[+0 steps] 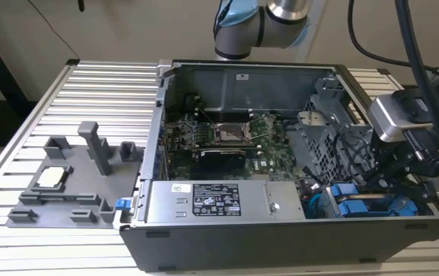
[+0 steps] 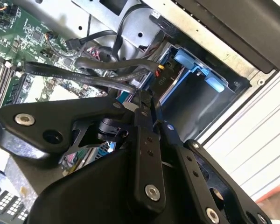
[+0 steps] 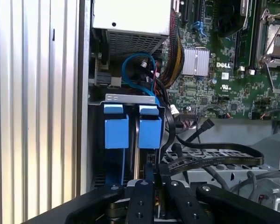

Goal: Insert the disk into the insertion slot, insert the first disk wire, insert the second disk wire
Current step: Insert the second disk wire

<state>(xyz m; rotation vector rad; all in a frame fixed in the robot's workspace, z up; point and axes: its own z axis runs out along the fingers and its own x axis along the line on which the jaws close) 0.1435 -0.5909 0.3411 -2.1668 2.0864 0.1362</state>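
Two bright blue plastic carrier handles [image 3: 133, 128] are sitting side by side in the open grey computer case's [image 1: 281, 236] drive bay, so the disk appears seated, while the black gripper [image 3: 151, 184], seemingly pinching a flat black cable [image 3: 210, 161], is risking snagging neighbouring wires.

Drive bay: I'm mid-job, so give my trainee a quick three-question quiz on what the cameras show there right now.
1. True or false: two blue carriers sit side by side in the drive bay.
2. The gripper is nearest to: A) the grey fixture tray on the table, B) the drive bay, C) the processor socket.
3. Fill in: the computer case stands on a ___ metal table.

Key: 1 true; 2 B; 3 slatted.
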